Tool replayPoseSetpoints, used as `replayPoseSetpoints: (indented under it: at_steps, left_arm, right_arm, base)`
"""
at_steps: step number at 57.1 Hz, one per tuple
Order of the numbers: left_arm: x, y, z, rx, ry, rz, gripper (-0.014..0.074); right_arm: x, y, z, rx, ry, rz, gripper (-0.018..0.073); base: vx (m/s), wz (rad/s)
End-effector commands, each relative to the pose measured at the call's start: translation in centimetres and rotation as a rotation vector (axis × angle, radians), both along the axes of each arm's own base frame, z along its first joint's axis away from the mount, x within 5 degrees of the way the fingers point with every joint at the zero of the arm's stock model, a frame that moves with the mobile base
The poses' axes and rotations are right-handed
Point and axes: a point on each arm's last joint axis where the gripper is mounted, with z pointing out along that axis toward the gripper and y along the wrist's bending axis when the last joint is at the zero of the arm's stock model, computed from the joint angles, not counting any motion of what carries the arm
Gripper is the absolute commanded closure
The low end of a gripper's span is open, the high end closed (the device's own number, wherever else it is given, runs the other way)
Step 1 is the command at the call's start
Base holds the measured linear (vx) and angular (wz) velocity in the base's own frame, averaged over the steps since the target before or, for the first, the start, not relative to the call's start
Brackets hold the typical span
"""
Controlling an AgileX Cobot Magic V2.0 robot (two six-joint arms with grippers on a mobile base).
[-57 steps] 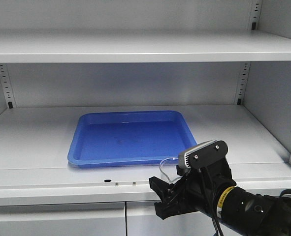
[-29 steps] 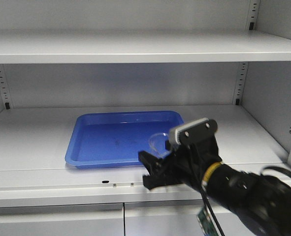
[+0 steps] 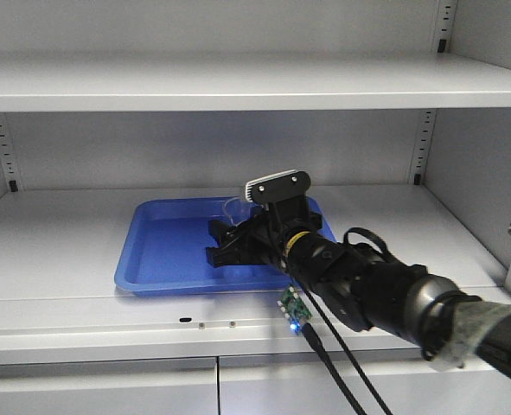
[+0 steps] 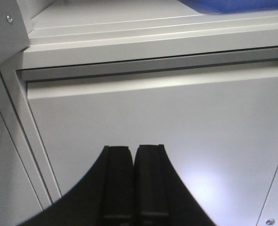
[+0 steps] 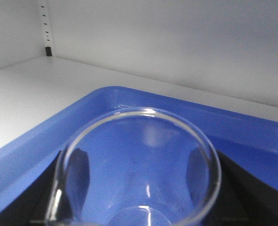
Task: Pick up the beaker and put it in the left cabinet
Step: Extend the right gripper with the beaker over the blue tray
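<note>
The clear glass beaker sits between my right gripper's black fingers, its round rim facing the wrist camera. In the front view my right gripper holds the beaker over the blue tray on the middle shelf of the pale grey left cabinet. The right arm reaches in from the lower right. My left gripper is shut and empty, pointing at the cabinet's plain lower door below the shelf edge.
An upper shelf runs overhead. Slotted rails stand at the back corners. A small green circuit board with a blue light hangs on the right arm's cable near the shelf front. The cabinet's right wall is close.
My right gripper has moved up and to the left from the shelf's front edge to over the blue tray, carrying the beaker.
</note>
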Motion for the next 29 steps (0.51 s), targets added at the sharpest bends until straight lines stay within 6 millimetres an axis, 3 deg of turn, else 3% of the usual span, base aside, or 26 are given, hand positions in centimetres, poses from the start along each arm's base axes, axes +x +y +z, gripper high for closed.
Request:
replayPoseSetpoints:
  at_steps: [1,29]
  left_arm:
    - [0.0,-0.2,1.2,-0.012,-0.109,-0.021,0.0593]
    - [0.0,-0.2,1.2,-0.012,-0.109,-0.021,0.0593]
  right_arm:
    - [0.1,-0.1,4.3,0.073,-0.109,0.001,0.0364]
    - [1.1,0.1,1.4,0.017,-0.019,-0.025,0.0336]
  base:
    - [0.0,0.0]
    - [0.0,0.0]
